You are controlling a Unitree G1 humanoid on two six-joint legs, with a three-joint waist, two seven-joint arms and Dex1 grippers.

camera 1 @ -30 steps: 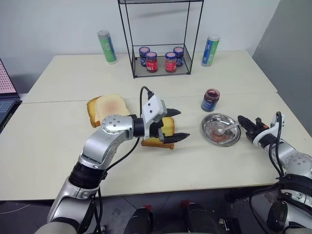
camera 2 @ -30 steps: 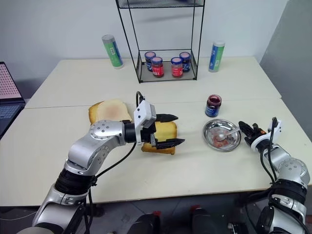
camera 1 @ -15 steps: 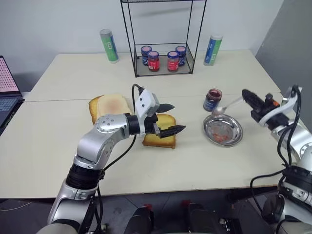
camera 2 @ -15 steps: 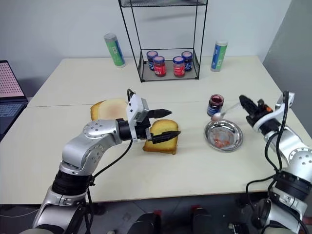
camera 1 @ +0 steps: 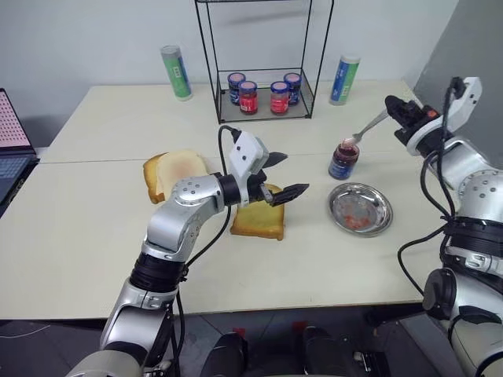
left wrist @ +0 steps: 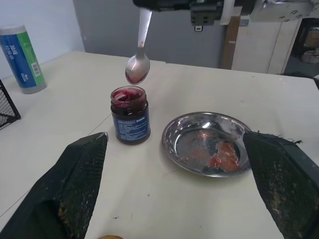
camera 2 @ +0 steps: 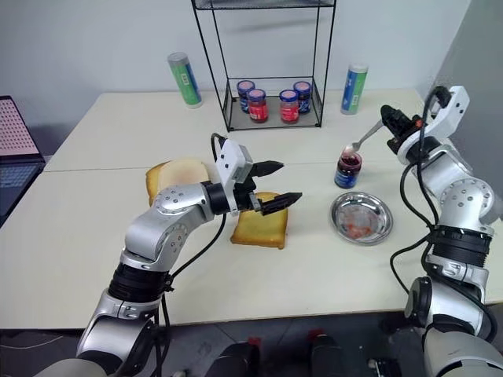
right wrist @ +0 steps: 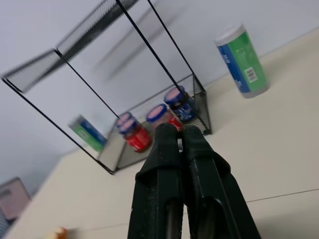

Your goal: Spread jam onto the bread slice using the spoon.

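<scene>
The golden bread slice (camera 1: 258,221) lies flat near the table's middle. My left gripper (camera 1: 293,174) hovers well above its far edge, open and empty, pointing toward the jam jar (camera 1: 343,161). That small blue-labelled jar stands open with dark red jam inside (left wrist: 128,95). My right gripper (camera 1: 398,111) is raised at the right, shut on the handle of the silver spoon (camera 1: 365,131). The spoon's bowl (left wrist: 137,69) hangs a little above the jar's mouth, smeared red. In the right wrist view the right fingers (right wrist: 169,144) are pressed together.
A round steel dish (camera 1: 380,224) with red smears sits just nearer than the jar. Paler bread slices (camera 1: 177,171) lie left of the golden one. At the back stand a wire rack (camera 1: 220,119) holding several small jars (camera 1: 263,93) and two green-blue cylinders (camera 1: 174,75) (camera 1: 344,78). A laptop (camera 1: 8,149) is at the left edge.
My right gripper lifted the spoon out of the steel dish and carried it up and back to above the jam jar. My left gripper edged slightly forward over the bread.
</scene>
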